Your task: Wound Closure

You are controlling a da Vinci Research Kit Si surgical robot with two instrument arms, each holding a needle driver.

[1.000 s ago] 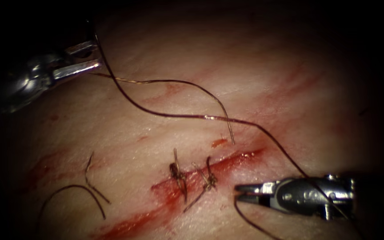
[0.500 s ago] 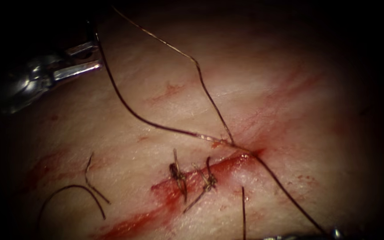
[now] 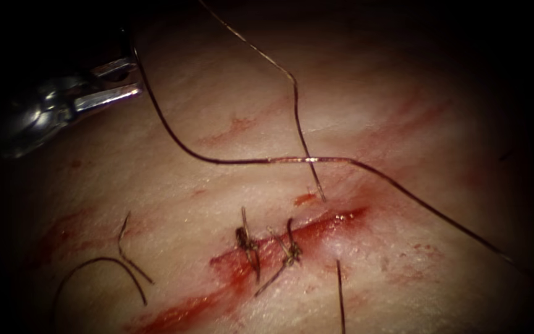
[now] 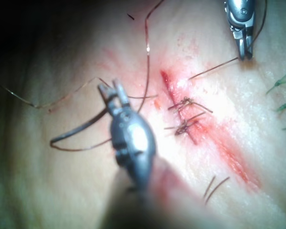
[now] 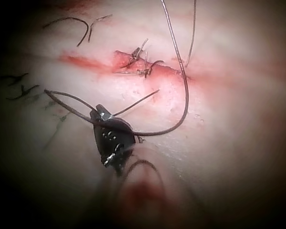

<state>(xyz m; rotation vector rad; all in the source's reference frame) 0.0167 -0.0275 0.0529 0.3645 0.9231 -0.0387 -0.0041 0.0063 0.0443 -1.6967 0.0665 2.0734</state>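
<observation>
Left tool (image 3: 125,79) jaws parted, the needle held between them. The needle (image 4: 76,128) is off the tissue (image 3: 403,93). Right tool (image 5: 101,114) clamps the thread (image 3: 403,188). Risk: the crossed strands snag, or a pull drags the needle.
</observation>
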